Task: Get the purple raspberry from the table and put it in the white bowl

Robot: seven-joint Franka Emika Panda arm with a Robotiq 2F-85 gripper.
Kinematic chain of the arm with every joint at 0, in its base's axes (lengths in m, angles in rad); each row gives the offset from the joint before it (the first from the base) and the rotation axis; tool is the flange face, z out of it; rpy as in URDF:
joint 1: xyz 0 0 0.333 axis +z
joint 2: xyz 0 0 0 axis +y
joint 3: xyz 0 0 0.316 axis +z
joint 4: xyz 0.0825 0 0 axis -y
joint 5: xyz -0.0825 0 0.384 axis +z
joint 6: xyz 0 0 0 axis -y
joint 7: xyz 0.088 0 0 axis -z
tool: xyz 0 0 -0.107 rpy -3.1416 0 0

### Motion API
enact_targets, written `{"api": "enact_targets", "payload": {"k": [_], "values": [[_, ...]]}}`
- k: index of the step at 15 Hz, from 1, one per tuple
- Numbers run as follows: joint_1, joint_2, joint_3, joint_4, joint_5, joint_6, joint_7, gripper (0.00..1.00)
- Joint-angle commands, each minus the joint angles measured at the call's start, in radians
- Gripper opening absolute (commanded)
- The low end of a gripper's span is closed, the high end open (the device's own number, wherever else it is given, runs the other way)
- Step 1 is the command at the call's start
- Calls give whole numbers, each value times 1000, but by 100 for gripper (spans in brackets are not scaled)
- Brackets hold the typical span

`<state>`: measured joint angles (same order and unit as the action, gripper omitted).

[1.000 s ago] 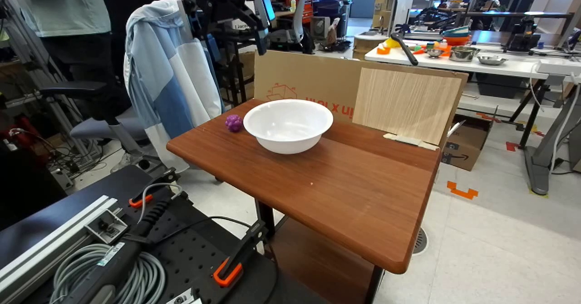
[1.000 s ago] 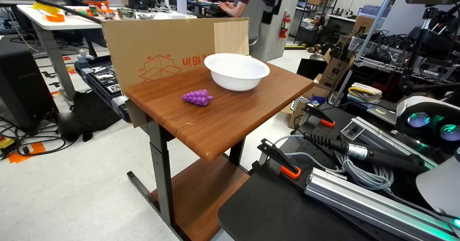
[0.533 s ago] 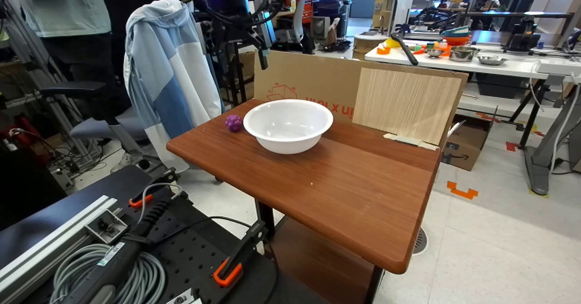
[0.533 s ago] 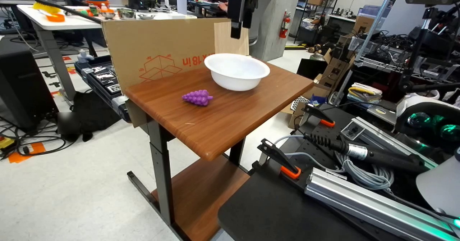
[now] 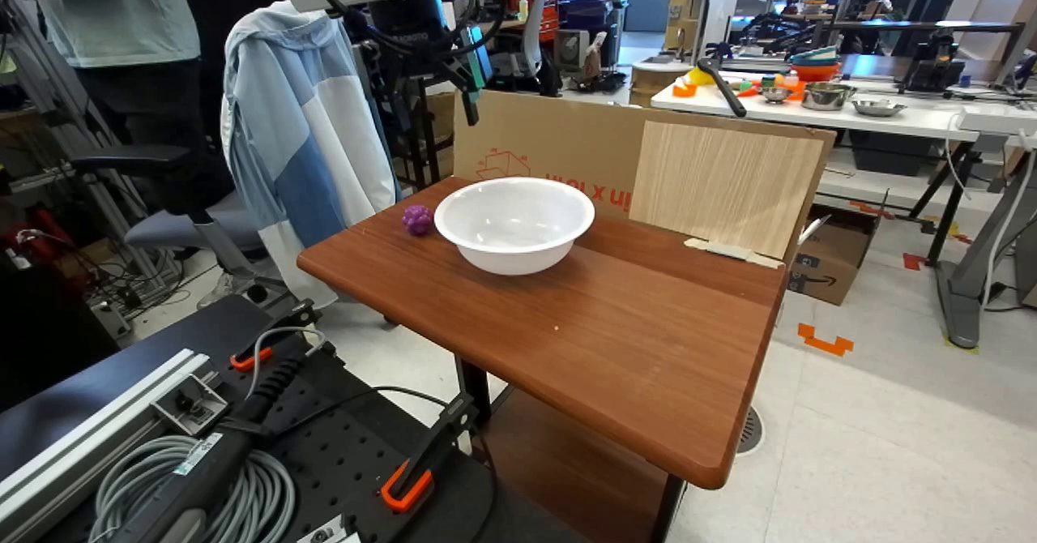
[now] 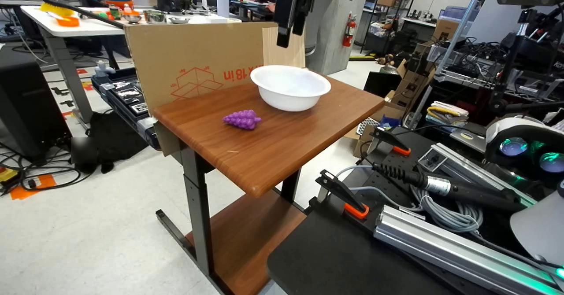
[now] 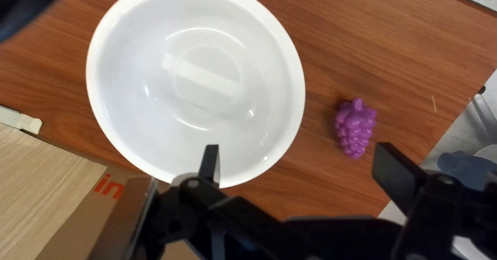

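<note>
While the empty tool (image 7: 299, 163) gapes wide, the raspberry (image 7: 355, 128) beside the white bowl (image 7: 194, 87) points crosswise to the closing line.

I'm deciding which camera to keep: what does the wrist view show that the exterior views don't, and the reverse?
Only the wrist view clearly shows rings inside the white bowl. Only the exterior views show the coiled gray cable and the white worktable, both visible in each; a fire extinguisher appears in an exterior view. All share the white bowl, purple raspberry, wooden table, fingers and red-printed cardboard.
</note>
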<state>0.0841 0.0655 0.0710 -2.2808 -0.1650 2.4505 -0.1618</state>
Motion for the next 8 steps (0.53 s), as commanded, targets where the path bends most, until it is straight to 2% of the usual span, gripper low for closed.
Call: {"api": "enact_targets", "payload": {"k": [1,8], "values": [[30,34,45,8,29,38,-48,100],[80,185,117,127,28,22,-85,100]]}}
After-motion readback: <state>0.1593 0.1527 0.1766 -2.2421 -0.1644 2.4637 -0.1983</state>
